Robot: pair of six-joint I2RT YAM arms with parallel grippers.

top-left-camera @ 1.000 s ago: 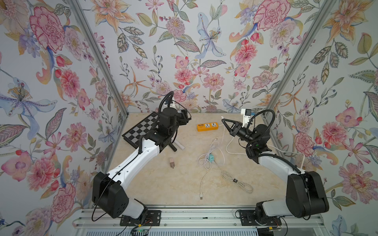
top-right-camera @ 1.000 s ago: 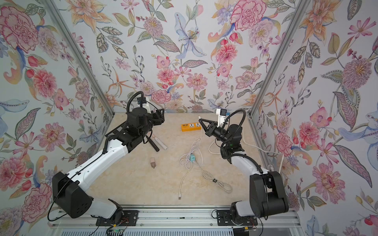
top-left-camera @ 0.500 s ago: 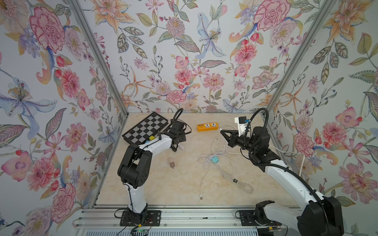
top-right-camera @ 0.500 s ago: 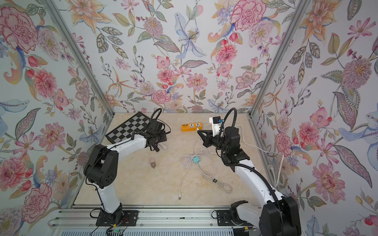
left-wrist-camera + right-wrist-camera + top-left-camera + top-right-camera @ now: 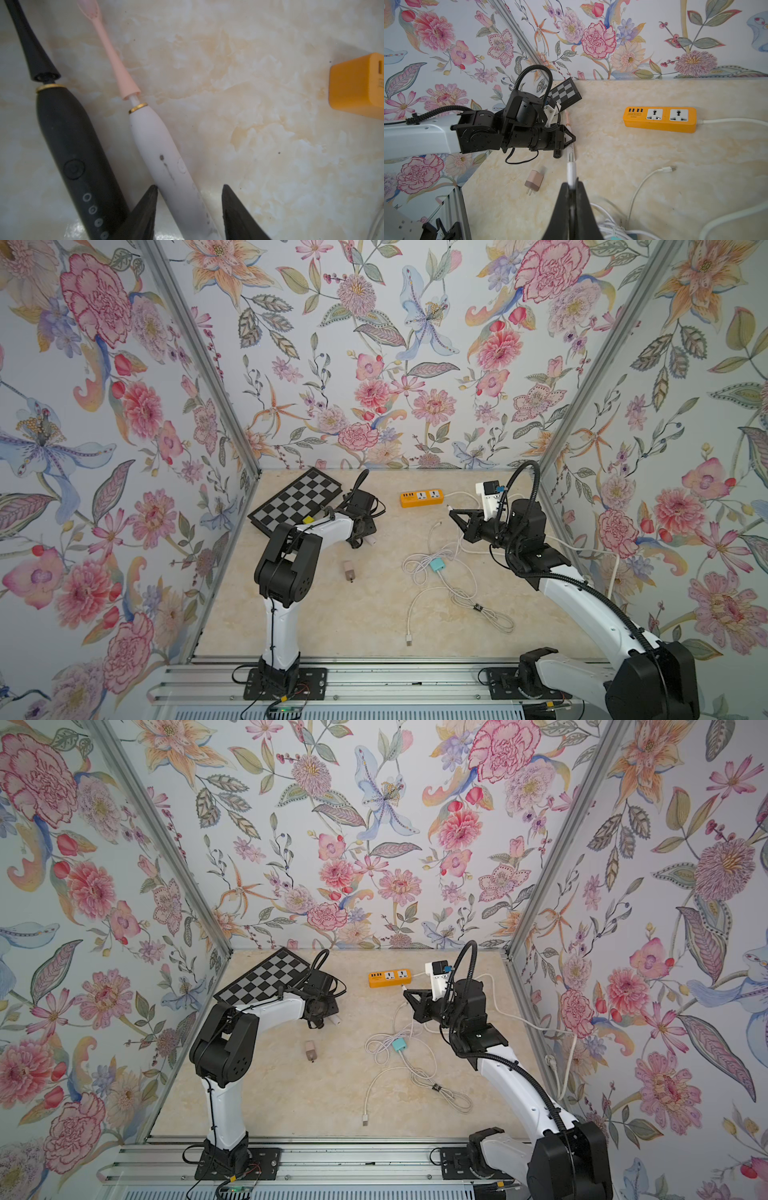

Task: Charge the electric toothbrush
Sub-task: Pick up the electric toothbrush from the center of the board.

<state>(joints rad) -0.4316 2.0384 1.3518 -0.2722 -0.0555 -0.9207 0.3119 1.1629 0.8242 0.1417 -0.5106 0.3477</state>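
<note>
A white electric toothbrush with a pink brush head (image 5: 158,145) lies flat on the beige marble-patterned desk (image 5: 332,614), close beside a black electric toothbrush (image 5: 68,141). In a top view both sit at about eleven o'clock from the desk's middle, mostly covered by the left gripper (image 5: 362,531).

In the left wrist view the left gripper (image 5: 189,187) has its jaws open, one on each side of the white handle's thick lower part. One jaw is wedged between the two brushes, and the other stands apart from the handle.

The right gripper (image 5: 572,182), at about two o'clock, has its jaws closed on the white charging cable plug (image 5: 570,170), which points towards the brushes. An orange power strip (image 5: 422,497) lies at one o'clock.

The white brush looks rigid, light and smooth, with a rounded, tapering body, so it will probably roll or slide under a loose pinch. The wide lower handle seems the safest place to grip. The thin pink neck looks easy to bend or pull off.

The handle's bottom end is cut off in the left wrist view, so no charging port can be seen. I cannot tell whether the nearer jaw touches the handle. The plug's connector type is too small to make out.
</note>
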